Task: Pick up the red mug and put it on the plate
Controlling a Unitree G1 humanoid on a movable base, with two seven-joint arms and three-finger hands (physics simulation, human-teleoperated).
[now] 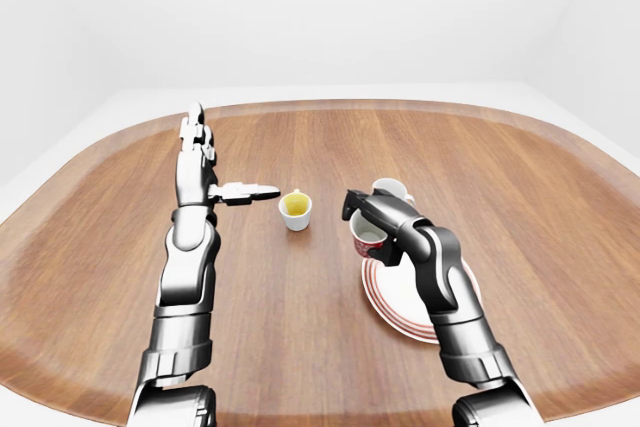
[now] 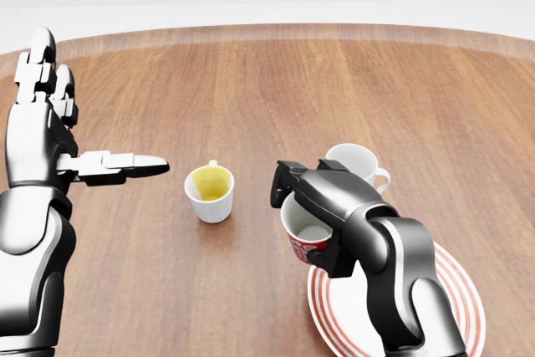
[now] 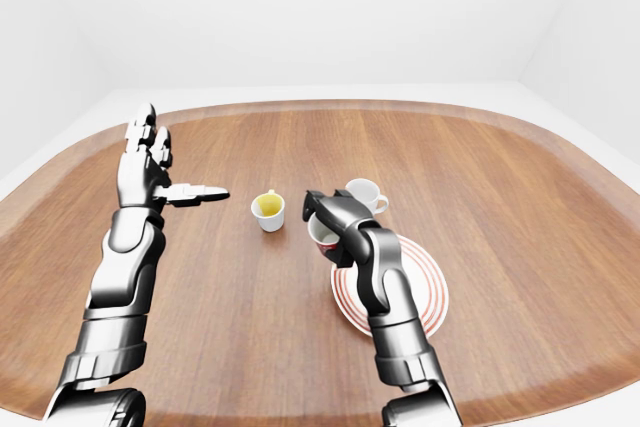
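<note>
The red mug, white inside, hangs in my right hand, whose fingers are shut round its rim and wall. It is lifted over the left edge of the white plate with red rings, in the lower right of the head view. My left hand is held up at the left, open, with fingers close together and the thumb pointing right; it holds nothing.
A white cup with a yellow inside stands left of the red mug. A plain white mug stands just above the plate, partly behind my right hand. All rest on a round wooden table.
</note>
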